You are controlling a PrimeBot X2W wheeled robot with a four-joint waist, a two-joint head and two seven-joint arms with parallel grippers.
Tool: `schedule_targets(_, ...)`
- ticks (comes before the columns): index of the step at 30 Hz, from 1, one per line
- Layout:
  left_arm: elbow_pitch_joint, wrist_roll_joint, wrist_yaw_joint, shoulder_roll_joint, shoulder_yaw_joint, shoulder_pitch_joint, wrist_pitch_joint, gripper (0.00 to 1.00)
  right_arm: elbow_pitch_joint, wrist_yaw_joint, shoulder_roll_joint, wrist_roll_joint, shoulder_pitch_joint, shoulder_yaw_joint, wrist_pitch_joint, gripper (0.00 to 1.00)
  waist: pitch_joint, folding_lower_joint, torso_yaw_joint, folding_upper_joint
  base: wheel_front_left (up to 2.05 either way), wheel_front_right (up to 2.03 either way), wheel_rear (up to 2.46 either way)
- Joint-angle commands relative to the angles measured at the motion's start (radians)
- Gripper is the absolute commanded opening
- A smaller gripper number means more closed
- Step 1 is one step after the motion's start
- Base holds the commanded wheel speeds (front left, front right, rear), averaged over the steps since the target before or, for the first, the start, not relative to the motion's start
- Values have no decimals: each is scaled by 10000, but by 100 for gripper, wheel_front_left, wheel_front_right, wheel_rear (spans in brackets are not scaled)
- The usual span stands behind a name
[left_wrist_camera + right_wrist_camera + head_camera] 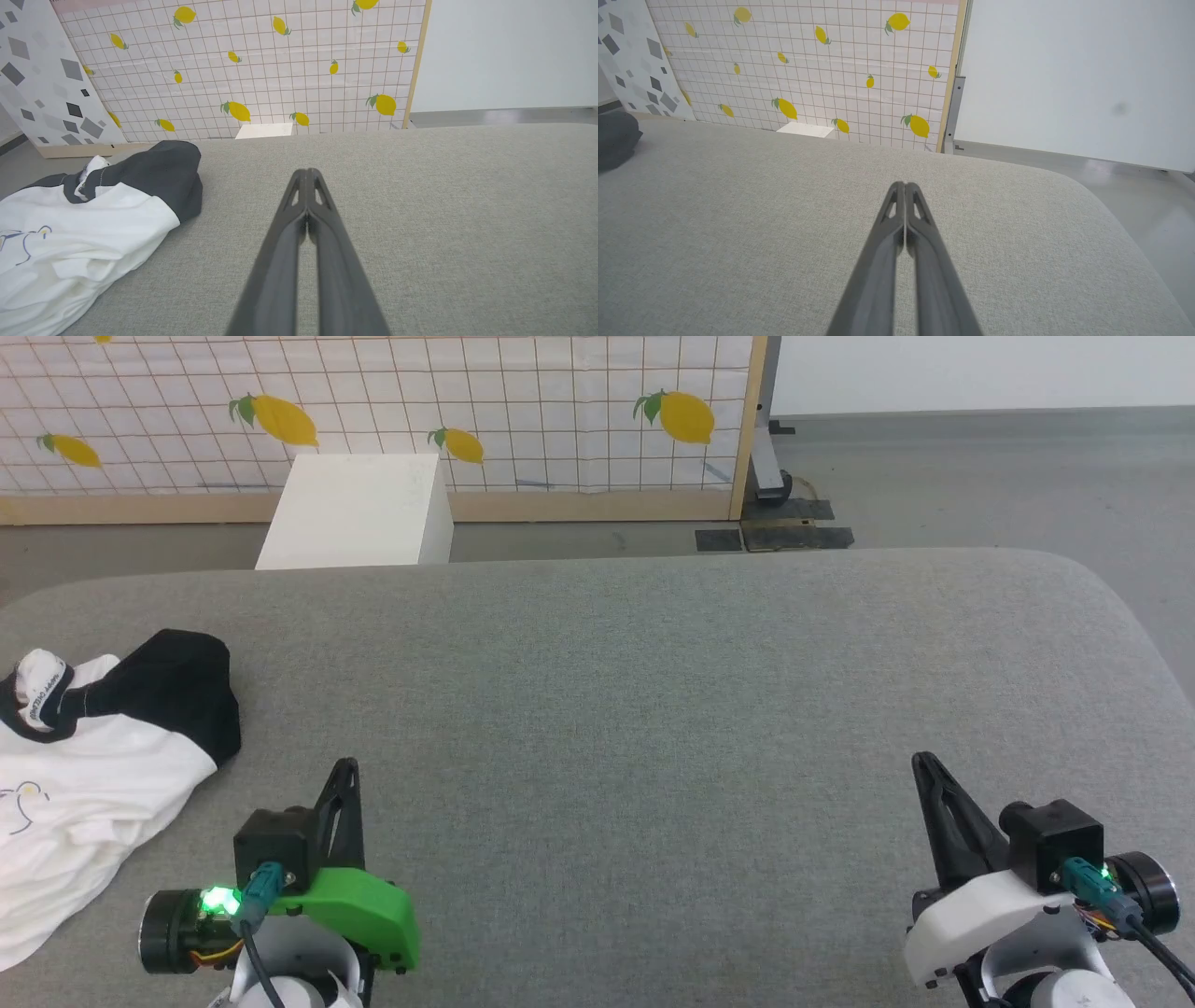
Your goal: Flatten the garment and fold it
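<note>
– Over at the left edge of the head view, the garment sits in a crumpled heap on the grey padded surface, with part of it running off frame. The black sleeve is bunched at the top of the pile and the neckband is twisted up next to it. Where would you grab?

– Not the middle of the pile. It looks like thin soft jersey, light and floppy, so it'll drape and drag rather than hold a shape. A pinch in the white body would probably pick up several layers at once. I'd go for a single edge, like the hem or the shoulder seam by that sleeve, then drag it toward the middle of the frame.

– And the grippers?

– The left gripper is just right of the heap, not touching it, fingers pressed together on nothing. The right gripper is well apart at the lower right, same deal, tips together and holding nothing. Both need to spread their fingers first, I reckon.
</note>
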Motion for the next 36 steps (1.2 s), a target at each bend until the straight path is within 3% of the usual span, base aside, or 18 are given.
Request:
schedule_targets(1, -28, 105, 64, -43, 20, 109, 12, 0, -49, -15, 11, -49, -151, 12, -1, 0, 0, 0, 0, 115, 0, 0, 0)
schedule_targets(36, -28, 105, 64, -43, 20, 109, 12, 0, -49, -15, 11, -49, -151, 12, -1, 0, 0, 0, 0, 115, 0, 0, 0)
